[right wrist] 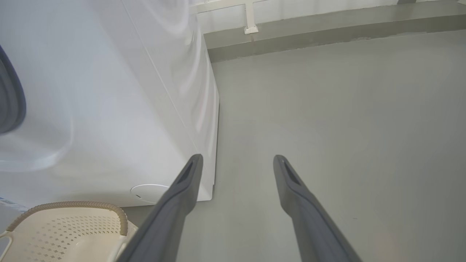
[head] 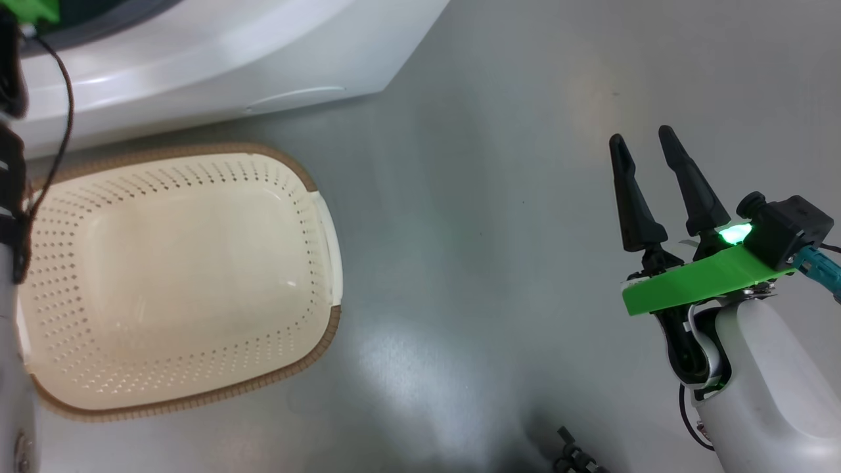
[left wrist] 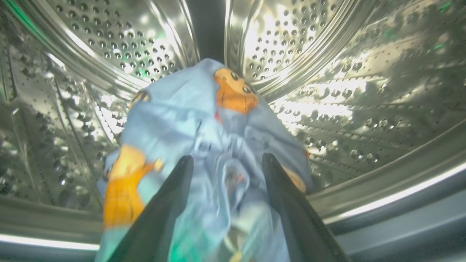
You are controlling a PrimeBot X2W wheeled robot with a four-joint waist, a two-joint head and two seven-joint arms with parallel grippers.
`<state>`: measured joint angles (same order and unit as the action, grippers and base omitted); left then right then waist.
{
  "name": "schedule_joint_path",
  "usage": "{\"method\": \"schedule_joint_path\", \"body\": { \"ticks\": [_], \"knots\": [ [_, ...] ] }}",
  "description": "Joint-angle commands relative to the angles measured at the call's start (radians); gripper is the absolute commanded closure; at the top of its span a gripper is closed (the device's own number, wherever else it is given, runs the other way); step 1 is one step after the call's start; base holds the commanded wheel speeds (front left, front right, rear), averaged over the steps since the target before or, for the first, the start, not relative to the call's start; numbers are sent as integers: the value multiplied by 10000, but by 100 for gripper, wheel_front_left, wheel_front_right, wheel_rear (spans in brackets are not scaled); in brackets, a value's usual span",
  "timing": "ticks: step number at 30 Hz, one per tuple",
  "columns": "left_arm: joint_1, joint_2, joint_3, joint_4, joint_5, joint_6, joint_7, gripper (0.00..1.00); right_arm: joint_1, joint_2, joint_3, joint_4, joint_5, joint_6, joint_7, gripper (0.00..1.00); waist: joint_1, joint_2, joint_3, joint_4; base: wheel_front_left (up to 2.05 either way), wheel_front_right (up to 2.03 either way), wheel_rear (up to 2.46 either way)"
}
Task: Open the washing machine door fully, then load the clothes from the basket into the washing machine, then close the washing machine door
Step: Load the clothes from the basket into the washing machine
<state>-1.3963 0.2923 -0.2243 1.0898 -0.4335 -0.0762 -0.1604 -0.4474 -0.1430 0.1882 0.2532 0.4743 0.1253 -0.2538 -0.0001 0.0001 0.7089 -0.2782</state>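
Observation:
My left gripper [left wrist: 227,157] is inside the steel drum [left wrist: 327,91] of the washing machine [head: 230,59]. Its fingers stand apart. The clothes [left wrist: 182,120], light blue fabric with orange figures, lie blurred between and beyond the fingers, against the drum's lower wall. The cream basket [head: 197,152] sits on the floor before the machine with nothing inside it, and its corner shows in the right wrist view [right wrist: 65,225]. My right gripper [head: 642,134] hangs open over bare floor to the basket's right [right wrist: 238,157]. The washing machine door is out of view.
The washer's white front and side [right wrist: 109,109] rise left of my right gripper. The grey floor [head: 493,230] runs wide to the right, up to a low ledge [right wrist: 327,25] at the back. My left arm [head: 10,197] with its cable runs along the head view's left edge.

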Motion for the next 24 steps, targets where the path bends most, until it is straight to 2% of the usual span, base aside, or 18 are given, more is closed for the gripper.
{"method": "schedule_joint_path", "body": {
  "ticks": [1,7,14,20,24],
  "knots": [
    [-300,337,24,90,-26,-50,149,0,107,-75,166,-139,-41,54,-80,0,1,-1,-187,29,0,0,0],
    [-476,186,-106,1140,-169,-250,551,0,55,-89,217,-24,18,54,-80,0,1,-1,-687,98,0,0,0],
    [78,85,-223,1447,-265,-404,-185,0,88,-133,260,124,77,54,-80,0,1,-1,-1415,227,0,0,0],
    [845,-283,-410,1480,-296,-481,-792,0,234,-320,100,230,124,54,-80,0,1,-1,-2204,604,0,0,0],
    [1392,-327,-518,1250,-294,-514,-962,0,323,-410,19,265,133,54,-80,0,1,-1,-2732,787,0,0,0]
  ]
}}
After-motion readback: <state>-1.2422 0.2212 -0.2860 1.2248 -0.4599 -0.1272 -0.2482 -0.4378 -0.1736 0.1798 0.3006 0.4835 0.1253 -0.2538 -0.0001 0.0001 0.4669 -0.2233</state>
